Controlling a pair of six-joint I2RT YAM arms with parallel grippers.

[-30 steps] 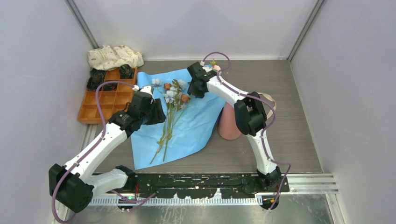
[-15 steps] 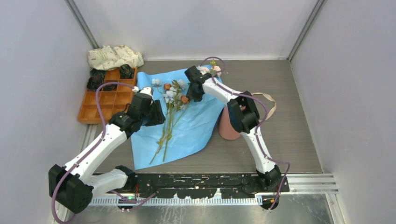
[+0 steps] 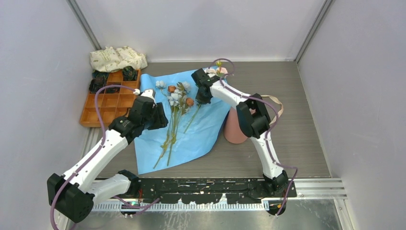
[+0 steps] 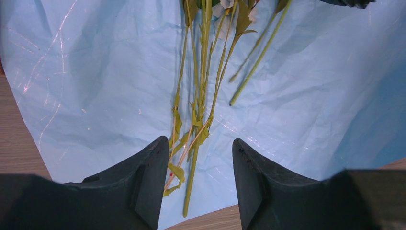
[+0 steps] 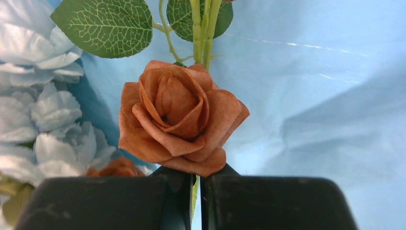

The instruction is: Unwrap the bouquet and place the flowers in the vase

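Flowers lie unwrapped on the blue paper, with the right gripper clenched by the rose and the left gripper released.
The flowers (image 3: 174, 103) lie loose on the spread blue paper (image 3: 201, 136) in the middle of the tabletop (image 3: 297, 143), heads far and stems pointing near. The right gripper (image 5: 197, 175) is pressed to a thin slit just beside the orange-brown rose (image 5: 179, 117). A sliver of green shows in the slit, but I cannot tell whether it is gripped. The left gripper (image 4: 201, 148) hangs with its jaws apart over the near ends of the stems, holding nothing. The vase (image 3: 232, 132) stands upright just right of the paper, partly hidden by the right arm. An orange tray (image 3: 91, 117) and a cream cloth (image 3: 117, 58) sit at far left.
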